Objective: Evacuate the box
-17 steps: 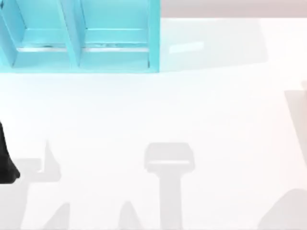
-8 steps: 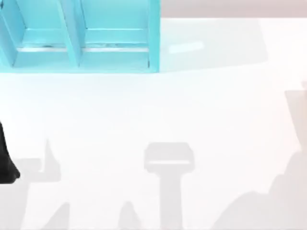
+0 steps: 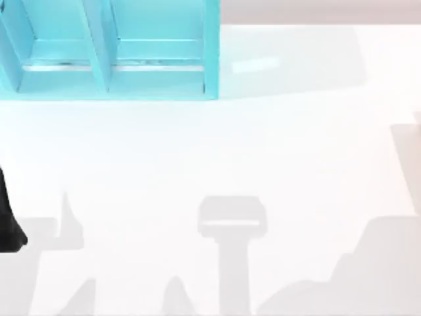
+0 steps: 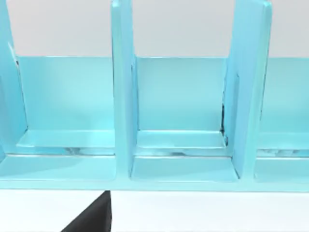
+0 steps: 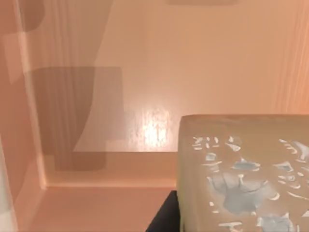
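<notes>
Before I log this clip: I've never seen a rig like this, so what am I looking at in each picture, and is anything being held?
Two AgileX robot arms work at a white table. The top view looks down from above: a turquoise shelf unit stands at the far left, and a dark part of the left arm shows at the left edge. The left wrist view faces that shelf's open compartments. The right wrist view looks inside a peach-coloured box at a pale patterned block. I cannot tell whether anything is held.
</notes>
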### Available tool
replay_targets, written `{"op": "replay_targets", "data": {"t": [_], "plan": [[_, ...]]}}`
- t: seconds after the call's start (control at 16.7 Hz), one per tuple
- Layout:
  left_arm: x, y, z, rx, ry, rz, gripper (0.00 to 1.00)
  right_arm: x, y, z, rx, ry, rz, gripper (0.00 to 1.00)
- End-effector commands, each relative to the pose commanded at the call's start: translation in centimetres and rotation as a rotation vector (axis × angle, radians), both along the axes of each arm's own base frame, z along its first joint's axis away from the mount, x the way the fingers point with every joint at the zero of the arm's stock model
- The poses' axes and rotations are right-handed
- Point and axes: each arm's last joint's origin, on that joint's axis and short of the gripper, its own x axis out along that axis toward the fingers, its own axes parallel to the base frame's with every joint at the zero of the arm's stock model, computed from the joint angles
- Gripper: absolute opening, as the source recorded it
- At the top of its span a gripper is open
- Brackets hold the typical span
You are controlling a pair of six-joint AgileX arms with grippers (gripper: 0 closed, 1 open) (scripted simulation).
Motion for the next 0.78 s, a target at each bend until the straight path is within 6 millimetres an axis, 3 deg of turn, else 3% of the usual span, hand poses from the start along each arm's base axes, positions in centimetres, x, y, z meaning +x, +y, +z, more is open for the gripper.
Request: {"op": "replay_targets", "data": {"t": [0.18,0.36,0.54,0.78], "plan": [[0.0,0.0,0.0,0.0,0.0,0.0,1.0,0.8,0.7,-0.2,-0.001,0.001,0.0,0.0],[0.0,0.0,0.0,0.0,0.0,0.0,1.0,3.3,3.8,-0.9,-0.005,0.003,0.005,0.0],[0.0,0.0,0.0,0.0,0.0,0.0,1.0,6.3,9.4,-2.1,-0.01,0.004,0.013,0.0],[0.0,0.0,0.0,0.0,0.0,0.0,1.0,8.6,19.3,-4.1,-0.014,0.001,0.028,0.0]]}}
